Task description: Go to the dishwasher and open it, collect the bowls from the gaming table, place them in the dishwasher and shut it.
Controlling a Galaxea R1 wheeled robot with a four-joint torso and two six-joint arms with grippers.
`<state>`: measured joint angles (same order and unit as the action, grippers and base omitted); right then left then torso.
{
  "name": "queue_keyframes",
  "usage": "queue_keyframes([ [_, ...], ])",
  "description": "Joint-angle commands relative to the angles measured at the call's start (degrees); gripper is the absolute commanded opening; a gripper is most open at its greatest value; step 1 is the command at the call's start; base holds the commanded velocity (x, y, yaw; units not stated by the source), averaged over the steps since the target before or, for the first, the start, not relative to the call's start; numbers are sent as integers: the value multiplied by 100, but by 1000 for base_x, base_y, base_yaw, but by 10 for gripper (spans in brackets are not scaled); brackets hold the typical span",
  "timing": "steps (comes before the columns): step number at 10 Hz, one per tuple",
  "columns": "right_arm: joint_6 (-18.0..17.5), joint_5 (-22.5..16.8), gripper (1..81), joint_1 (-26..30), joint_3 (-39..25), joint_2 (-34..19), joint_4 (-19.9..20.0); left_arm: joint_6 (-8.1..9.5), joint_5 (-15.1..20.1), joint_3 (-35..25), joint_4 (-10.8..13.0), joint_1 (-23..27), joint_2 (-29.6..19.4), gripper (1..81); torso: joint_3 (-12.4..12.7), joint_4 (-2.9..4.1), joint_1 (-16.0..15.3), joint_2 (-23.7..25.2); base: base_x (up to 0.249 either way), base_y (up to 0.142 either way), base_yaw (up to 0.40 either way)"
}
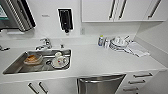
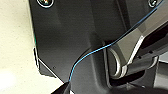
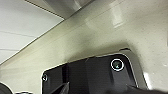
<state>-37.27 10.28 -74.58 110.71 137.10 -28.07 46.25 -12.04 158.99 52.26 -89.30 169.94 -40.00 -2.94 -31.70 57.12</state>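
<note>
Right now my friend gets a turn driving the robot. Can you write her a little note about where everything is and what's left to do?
Tools: I cannot tell whether the left or the right one is open or shut; neither can be seen holding anything.
Dishwasher: straight ahead under the white counter, right of the sink. Its steel front looks shut.
Sink: a few dishes sit in it. More dishes are stacked on the counter by the wall.
Done: the robot has reached the dishwasher.
Left: open it, fetch the bowls from the gaming table, load them, close the door.
</note>
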Motion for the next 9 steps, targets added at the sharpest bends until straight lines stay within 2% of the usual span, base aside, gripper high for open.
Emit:
queue_keyframes([
  [1,-17,343,811,-825,1264,838,-998,-37,228,150,-102,39,-30,811,0,0,0,0,0,0,0],
  [3,-17,343,811,-1125,1977,1226,-1112,-29,229,159,-102,83,-30,811,2,0,0,2,0,0,0],
  [5,-17,335,811,-1327,2498,1578,-1253,-37,264,159,-216,110,-30,811,2,0,2,2,0,0,0],
  [8,-35,291,811,-1530,3350,2167,-1253,7,290,282,-251,145,-3,811,6,0,2,5,0,0,0],
  [9,-35,299,811,-1582,3691,2403,-1244,7,299,369,-435,179,40,811,9,0,2,5,0,0,0],
])
